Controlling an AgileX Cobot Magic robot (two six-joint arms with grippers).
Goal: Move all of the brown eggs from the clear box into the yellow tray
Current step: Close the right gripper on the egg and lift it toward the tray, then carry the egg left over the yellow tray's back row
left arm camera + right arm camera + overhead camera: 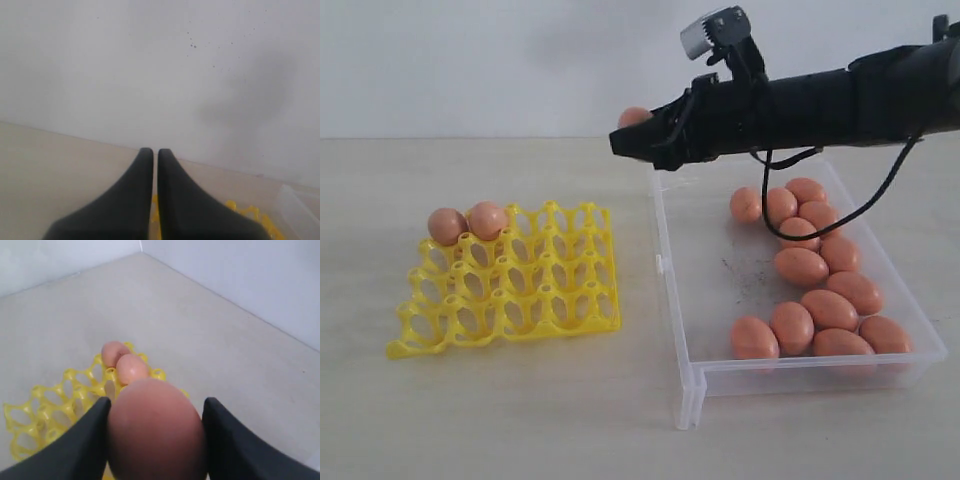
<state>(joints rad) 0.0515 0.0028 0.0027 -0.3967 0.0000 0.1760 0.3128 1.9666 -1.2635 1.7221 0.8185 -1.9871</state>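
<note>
Clamping right gripper jaws on one brown egg over clear box's far corner, exterior view; two eggs in yellow tray, other eggs in box.
Left wrist: pressing left gripper jaws together.
Right wrist: squeezing egg, tray beyond.

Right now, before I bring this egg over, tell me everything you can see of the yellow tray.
The yellow tray is bright openwork plastic, four by four cups with raised peaks between them. It lies flat on the table, left of the clear box with a gap between. Two brown eggs sit side by side in its far row's two leftmost cups; the other cups are empty. Nothing else touches it.
</note>
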